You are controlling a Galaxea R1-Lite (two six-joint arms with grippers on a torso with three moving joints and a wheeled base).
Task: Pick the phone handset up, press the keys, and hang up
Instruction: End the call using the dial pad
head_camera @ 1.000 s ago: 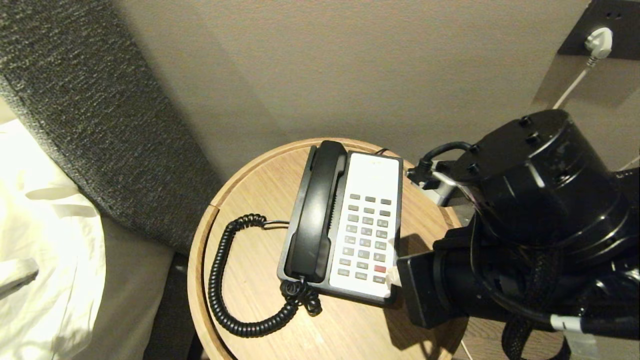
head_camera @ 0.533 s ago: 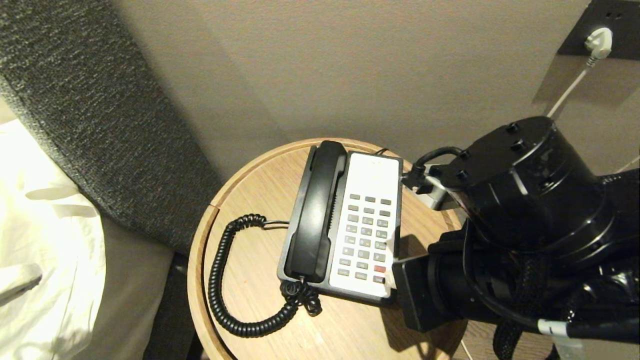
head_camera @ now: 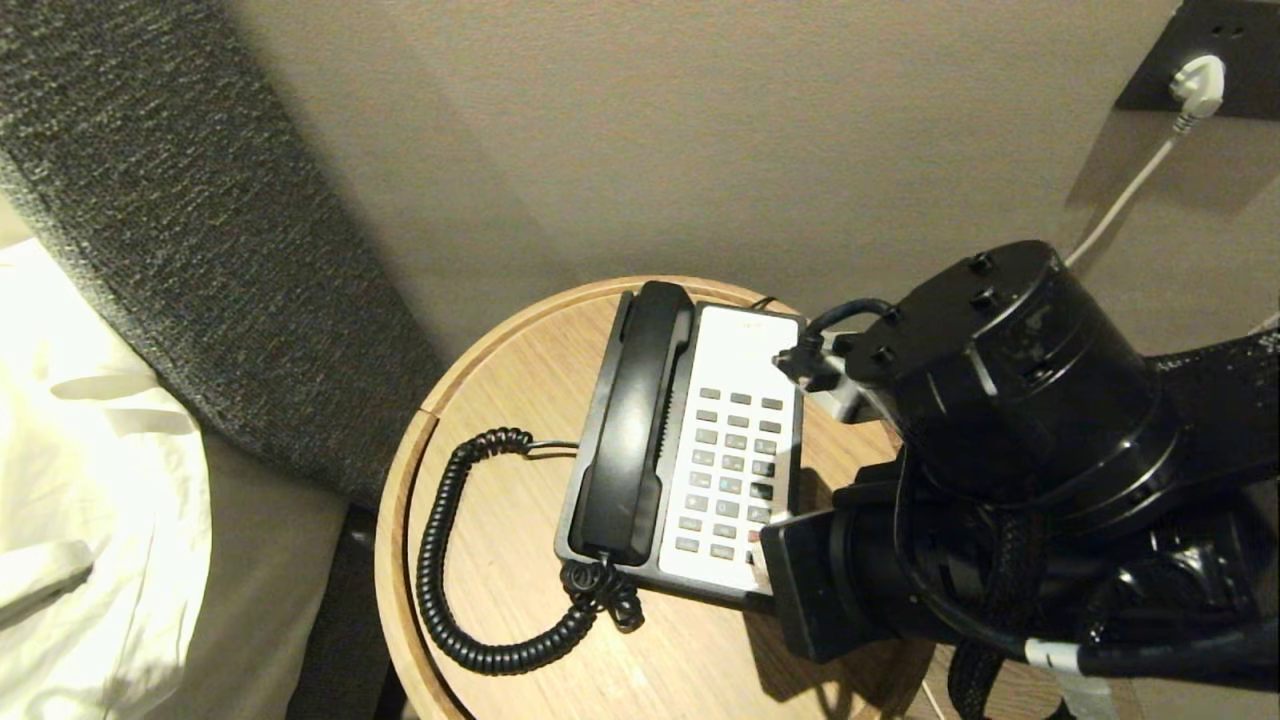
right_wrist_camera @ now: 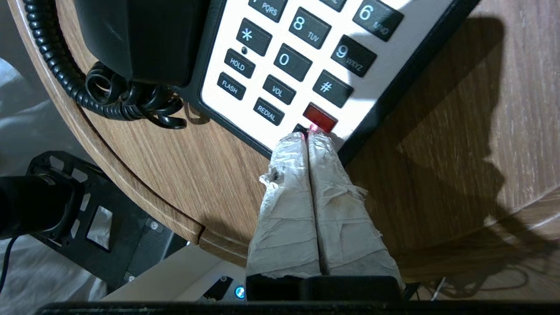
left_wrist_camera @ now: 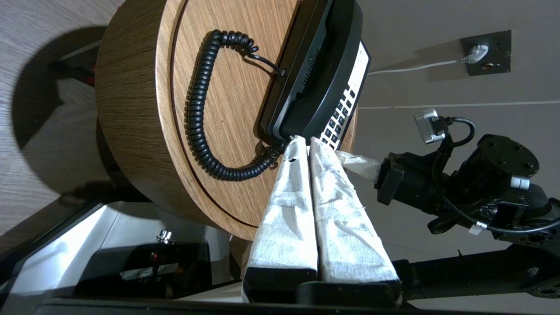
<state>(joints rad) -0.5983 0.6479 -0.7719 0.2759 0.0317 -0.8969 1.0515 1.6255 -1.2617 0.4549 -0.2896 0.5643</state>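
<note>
One round wooden desk [head_camera: 470,400] carries one black-and-white phone base [head_camera: 745,345]. One black phone handset [head_camera: 632,430] lies in its cradle, joined to one black coiled cord [head_camera: 440,560]. One red key [right_wrist_camera: 319,117] sits among the grey keys. One white plug [head_camera: 1197,82] sits in one wall socket [head_camera: 1245,95]. Two tools show: left tool [left_wrist_camera: 305,142], right tool [right_wrist_camera: 307,136].
</note>
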